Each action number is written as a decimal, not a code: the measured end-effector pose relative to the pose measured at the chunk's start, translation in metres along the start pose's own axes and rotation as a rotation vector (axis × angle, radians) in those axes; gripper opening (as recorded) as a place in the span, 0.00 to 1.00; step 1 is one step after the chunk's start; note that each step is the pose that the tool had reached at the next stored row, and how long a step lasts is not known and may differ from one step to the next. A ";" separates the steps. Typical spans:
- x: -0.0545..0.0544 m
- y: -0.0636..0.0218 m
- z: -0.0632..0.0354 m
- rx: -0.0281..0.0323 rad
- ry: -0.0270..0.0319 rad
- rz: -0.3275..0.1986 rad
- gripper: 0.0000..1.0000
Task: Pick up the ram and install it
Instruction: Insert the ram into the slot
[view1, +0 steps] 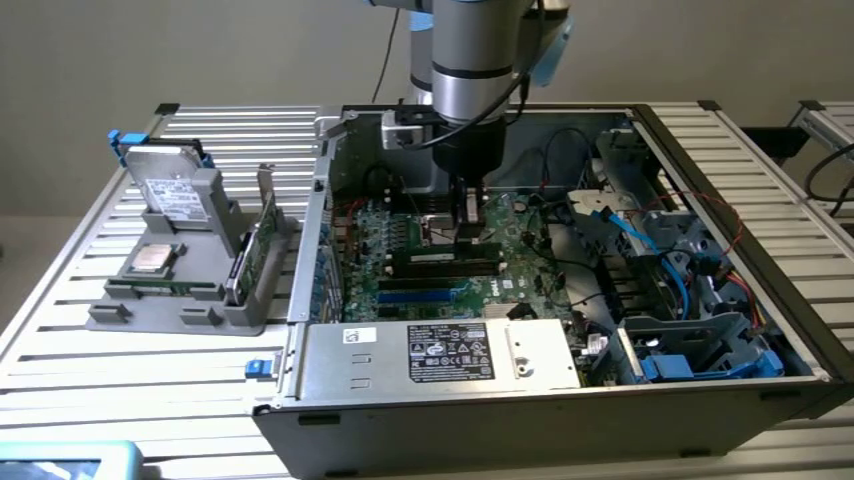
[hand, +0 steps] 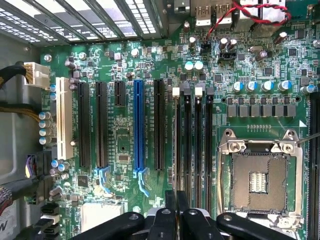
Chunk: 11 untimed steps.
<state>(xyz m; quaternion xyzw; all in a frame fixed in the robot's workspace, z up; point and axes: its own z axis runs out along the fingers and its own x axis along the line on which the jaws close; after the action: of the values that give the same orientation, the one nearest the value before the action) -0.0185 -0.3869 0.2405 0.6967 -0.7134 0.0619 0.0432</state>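
Above the memory slots on the motherboard, the fingers hold a thin RAM stick on edge; lettering unreadable.

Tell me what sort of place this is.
Probably a robotics lab bench for computer assembly: a robot arm hangs over an open computer case with its motherboard exposed, on a slatted metal table beside a grey fixture holding parts.

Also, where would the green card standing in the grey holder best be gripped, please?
I'd take the green card by its free top edge, from straight above, jaws closing across its two flat faces. It stands on edge, its lower edge seated in the grey holder, and a metal bracket takes up one end.
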 end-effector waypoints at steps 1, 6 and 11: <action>0.000 -0.0002 -0.0024 0.0000 0.0000 0.000 0.12; 0.001 -0.0018 -0.0048 -0.0008 -0.0080 0.000 0.12; 0.002 -0.0033 -0.0047 -0.0236 -0.0342 -0.002 0.12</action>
<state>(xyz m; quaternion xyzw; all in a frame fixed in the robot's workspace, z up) -0.0154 -0.3878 0.2455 0.6979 -0.7139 0.0416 0.0393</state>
